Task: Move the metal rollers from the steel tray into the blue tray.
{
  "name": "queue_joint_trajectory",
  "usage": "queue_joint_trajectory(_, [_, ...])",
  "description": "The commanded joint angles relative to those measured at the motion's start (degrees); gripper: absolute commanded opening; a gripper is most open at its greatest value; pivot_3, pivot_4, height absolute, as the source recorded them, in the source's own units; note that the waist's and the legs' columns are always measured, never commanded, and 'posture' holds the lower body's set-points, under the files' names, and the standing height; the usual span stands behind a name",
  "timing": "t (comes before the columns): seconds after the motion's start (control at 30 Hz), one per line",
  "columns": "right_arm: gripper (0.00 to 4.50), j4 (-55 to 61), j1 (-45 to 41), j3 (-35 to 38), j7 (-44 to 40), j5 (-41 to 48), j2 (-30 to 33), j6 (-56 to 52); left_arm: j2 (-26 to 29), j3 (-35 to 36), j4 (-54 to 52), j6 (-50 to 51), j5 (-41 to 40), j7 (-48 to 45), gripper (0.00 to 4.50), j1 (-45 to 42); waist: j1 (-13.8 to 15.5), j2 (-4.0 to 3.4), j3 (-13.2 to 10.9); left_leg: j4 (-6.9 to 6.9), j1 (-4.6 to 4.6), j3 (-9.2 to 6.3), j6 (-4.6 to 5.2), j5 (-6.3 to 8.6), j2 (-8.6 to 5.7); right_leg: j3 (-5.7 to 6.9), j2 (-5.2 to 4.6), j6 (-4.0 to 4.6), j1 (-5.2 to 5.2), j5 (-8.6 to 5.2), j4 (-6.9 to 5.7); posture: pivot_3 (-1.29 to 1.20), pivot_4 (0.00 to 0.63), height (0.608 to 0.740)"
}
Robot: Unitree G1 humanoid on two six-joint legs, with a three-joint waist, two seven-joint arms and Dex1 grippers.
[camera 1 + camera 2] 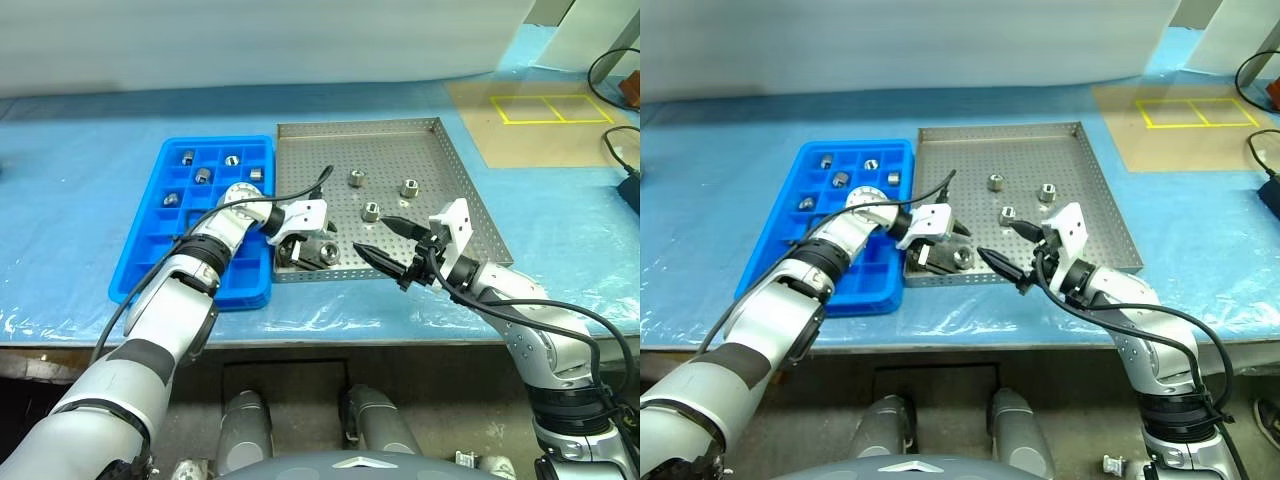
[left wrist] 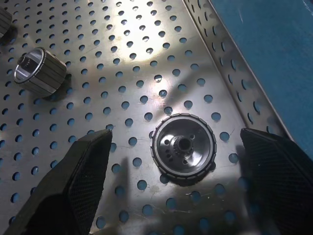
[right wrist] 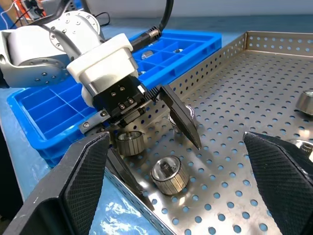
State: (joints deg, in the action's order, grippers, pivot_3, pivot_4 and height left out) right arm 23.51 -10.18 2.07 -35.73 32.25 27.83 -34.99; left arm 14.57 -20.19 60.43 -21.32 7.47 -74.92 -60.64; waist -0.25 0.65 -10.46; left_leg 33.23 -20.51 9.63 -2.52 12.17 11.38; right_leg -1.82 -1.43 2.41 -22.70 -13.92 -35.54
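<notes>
The steel tray [image 1: 390,150] lies mid-table with the blue tray [image 1: 137,250] against its left side. Several metal rollers [image 1: 202,176] sit in the blue tray's far compartments. Three rollers [image 1: 371,211] stand in the middle of the steel tray. My left gripper [image 1: 308,245] is open low over the steel tray's near left corner, its fingers [image 2: 83,171] on either side of a roller [image 2: 183,149] without touching it. Another roller [image 3: 129,143] lies just beside it. My right gripper [image 1: 385,240] hangs open and empty over the tray's near edge, pointing at the left one.
A blue sheet [image 1: 80,120] covers the table. A brown mat with yellow tape squares [image 1: 545,108] lies at the back right. Black cables [image 1: 612,62] run along the right edge. The table's front edge [image 1: 330,340] is close below both trays.
</notes>
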Motion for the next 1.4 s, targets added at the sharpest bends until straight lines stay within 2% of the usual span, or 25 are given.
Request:
queue_joint_trajectory(0.03, [4.5, 3.1, 0.2, 1.0, 0.8, -0.4, 0.0, 1.7, -1.3, 0.1, -0.6, 0.5, -0.1, -1.4, 4.43, 0.9, -0.1, 0.0, 0.0, 0.0, 0.0, 0.0, 0.01, 0.0, 0.0, 0.0, 0.0, 0.0, 0.0, 0.0, 0.01, -0.43, 0.15, 0.74])
queue_joint_trajectory(0.17, [4.5, 3.0, 0.5, 1.1, 1.7, -0.9, -0.2, 2.3, -1.6, -1.4, -0.8, 2.2, 2.4, 0.3, 4.43, 1.7, -0.1, 0.0, 0.0, 0.0, 0.01, 0.0, 0.03, 0.01, 0.0, 0.0, 0.0, 0.0, 0.02, 0.0, 0.01, -0.43, 0.15, 0.74])
queue_joint_trajectory(0.33, [4.5, 2.8, 0.5, 1.1, 2.3, -1.1, -0.1, 2.7, -1.9, -1.2, -2.6, 3.4, 1.7, -2.3, 4.43, 3.2, -0.5, 0.0, 0.0, -0.01, 0.02, 0.0, 0.05, 0.02, 0.0, 0.0, 0.0, 0.0, 0.05, 0.0, 0.08, -0.43, 0.15, 0.74])
queue_joint_trajectory(0.43, [4.5, 2.4, 0.5, 0.8, 2.5, -1.6, -0.1, 3.1, -1.7, -1.1, -4.0, 3.6, 1.6, -3.2, 3.85, 4.1, -0.5, 0.0, 0.0, -0.02, 0.03, 0.0, 0.05, 0.02, 0.01, 0.0, 0.0, 0.0, 0.06, 0.0, 0.08, -0.43, 0.15, 0.74])
queue_joint_trajectory(0.5, [4.5, 2.2, 0.4, 0.7, 2.6, -1.8, -0.2, 3.3, -1.8, -0.8, -4.4, 3.4, 2.1, -1.4, 3.18, 4.3, -0.5, 0.0, 0.0, -0.02, 0.05, 0.0, 0.06, 0.02, 0.0, 0.0, -0.01, 0.0, 0.09, 0.0, 0.09, -0.43, 0.15, 0.74])
queue_joint_trajectory(0.67, [4.5, 1.4, -0.3, 0.4, 2.6, -2.4, -0.5, 3.8, -1.7, -0.1, -5.1, 4.1, 1.2, -2.3, 3.18, 4.5, -0.5, 0.0, 0.0, -0.02, 0.3, 0.01, 0.06, 0.04, 0.02, -0.01, -0.01, 0.04, 0.28, -0.02, 0.1, -0.42, 0.15, 0.74])
queue_joint_trajectory(0.7, [4.5, 1.1, -0.5, 0.4, 2.5, -2.6, -0.5, 4.0, -1.6, -0.1, -5.3, 4.1, 1.2, -1.8, 2.85, 4.6, -0.5, 0.0, 0.0, -0.03, 0.37, 0.01, 0.05, 0.04, 0.02, -0.01, -0.01, 0.15, 0.34, -0.09, 0.13, -0.41, 0.15, 0.74])
queue_joint_trajectory(0.8, [4.5, 0.2, -0.9, 0.3, 2.1, -3.0, -0.6, 4.4, -1.3, 0.2, -6.1, 4.3, 1.1, -1.5, 2.85, 5.1, -0.5, 0.0, 0.0, -0.04, 0.38, 0.01, 0.06, 0.04, 0.01, -0.01, -0.02, 0.2, 0.38, -0.12, 0.16, -0.4, 0.15, 0.74])
queue_joint_trajectory(0.9, [4.5, -0.6, -1.5, 0.2, 1.6, -3.1, -0.8, 4.9, -0.9, 1.4, -8.6, 5.6, -0.6, -1.9, 2.34, 5.8, -0.5, 0.0, 0.0, -0.04, 0.4, 0.01, 0.06, 0.04, 0.02, -0.02, -0.02, 0.17, 0.38, -0.1, 0.16, -0.39, 0.15, 0.74])
queue_joint_trajectory(0.97, [4.5, -1.1, -2.1, -0.1, 1.2, -3.2, -1.0, 5.1, -0.3, 2.6, -12.0, 6.4, -2.3, -1.7, 1.78, 6.6, -0.5, 0.0, 0.0, -0.04, 0.37, 0.01, 0.06, 0.04, 0.02, -0.01, -0.02, 0.17, 0.37, -0.1, 0.16, -0.38, 0.15, 0.74])
queue_joint_trajectory(1.13, [4.5, -2.4, -3.6, -0.7, 0.1, -3.2, -1.2, 5.7, 2.2, 6.3, -25.5, 14.0, -8.5, -2.6, 1.78, 10.7, -0.6, -0.01, 0.0, -0.05, 0.34, 0.01, 0.06, 0.04, 0.03, 0.0, -0.02, 0.17, 0.32, -0.1, 0.16, -0.35, 0.15, 0.74])
queue_joint_trajectory(1.27, [4.5, -4.5, -5.9, -1.4, -1.3, -3.3, -1.4, 6.3, 8.1, 8.7, -40.6, 21.4, -11.9, -1.9, 1.78, 17.4, -0.8, -0.03, 0.0, -0.18, 0.39, 0.04, 0.04, 0.04, 0.08, 0.02, -0.01, 0.22, 0.29, -0.13, 0.15, -0.29, 0.15, 0.74])
queue_joint_trajectory(1.4, [4.5, -6.0, -9.3, -1.9, -3.9, -1.9, -1.6, 5.7, 15.1, 14.3, -53.1, 30.6, -16.9, 0.3, 1.78, 22.8, -0.6, -0.09, -0.1, -0.2, 0.36, 0.05, 0.0, 0.02, 0.13, 0.08, 0.0, 0.21, 0.03, -0.12, 0.07, -0.24, 0.15, 0.74])
